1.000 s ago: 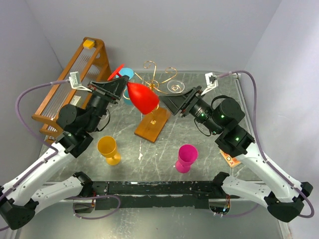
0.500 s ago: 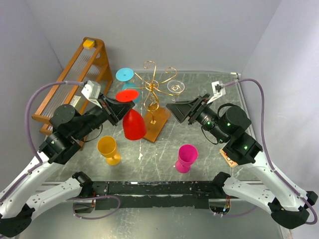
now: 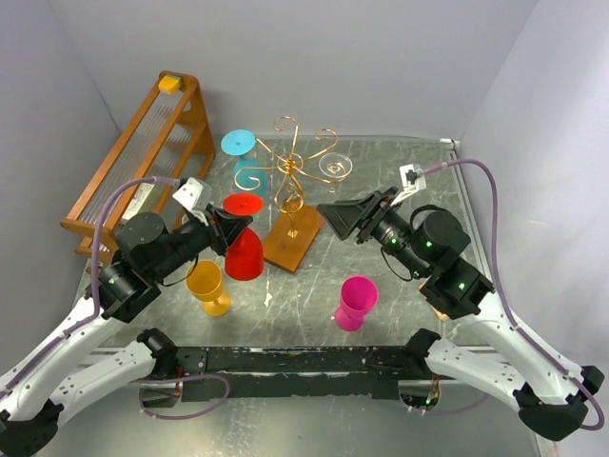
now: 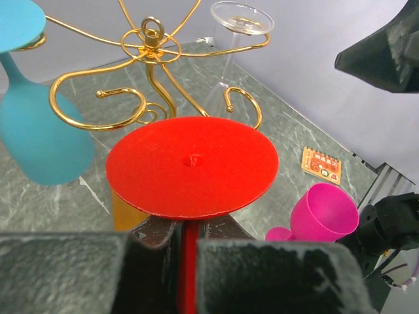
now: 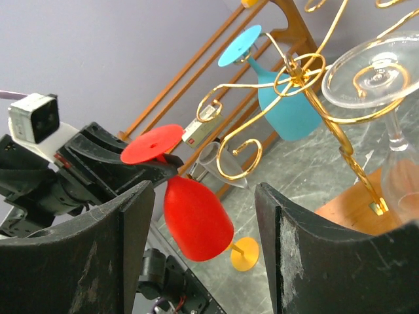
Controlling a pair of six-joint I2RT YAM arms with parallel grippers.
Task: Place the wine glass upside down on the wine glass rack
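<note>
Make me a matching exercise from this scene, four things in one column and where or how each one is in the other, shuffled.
1 red glass
2 blue glass
3 pink glass
4 right fingers

A standing upright on the table
B open, holding nothing
C hanging from the gold rack
D upside down in the left fingers

Pairs: 1-D, 2-C, 3-A, 4-B
</note>
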